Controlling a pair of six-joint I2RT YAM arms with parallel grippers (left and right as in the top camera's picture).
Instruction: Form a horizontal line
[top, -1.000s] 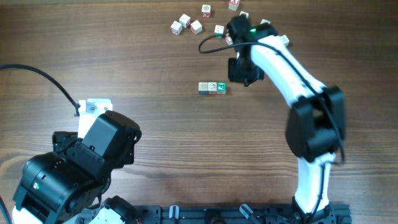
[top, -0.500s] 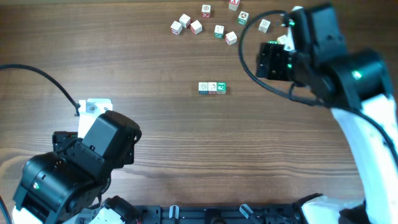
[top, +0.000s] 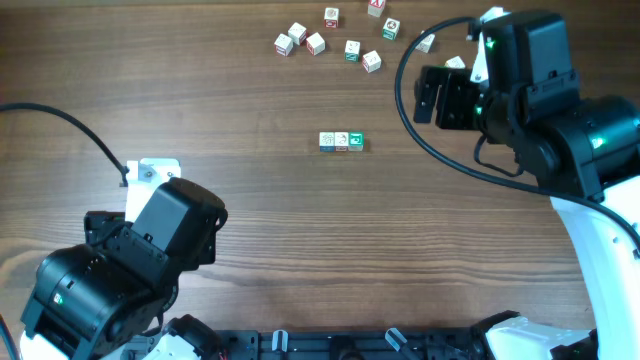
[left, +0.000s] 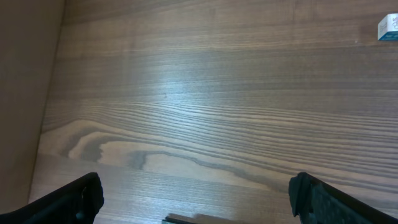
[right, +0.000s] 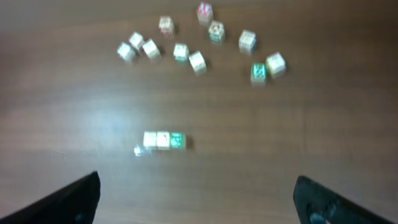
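At the near edge of the table (top: 300, 230), the left arm (top: 130, 260) sits folded. Its black bulk covers its own gripper from overhead, so I can't read the jaws there. The left wrist view settles it: the left gripper (left: 196, 202) is spread wide, with only the dark fingertips (left: 78, 199) showing at the bottom corners. There is bare wood between them, nothing held, nothing touched. At that view's top right corner one pale cube (left: 388, 28) is cut by the frame edge; I cannot tell which cube it is.

Mid-table, the row of three cubes (top: 341, 141) lies side by side, touching, running left to right. Overhead gives the detail: two pale printed faces, then a green face at the right end. The print is too small to read. The right wrist view is blurred and shows the same row only as two pale blobs and a green one.

The right arm (top: 560, 130) hangs over the table's right side, well apart from the row. The right gripper (right: 199, 202) is likewise splayed and empty, its tips just clipping the lower corners.

Farthest out, the loose cubes (top: 315, 43) are scattered along the far edge. Overhead, the right arm hides part of the rightmost ones; the right wrist view shows the whole scatter.
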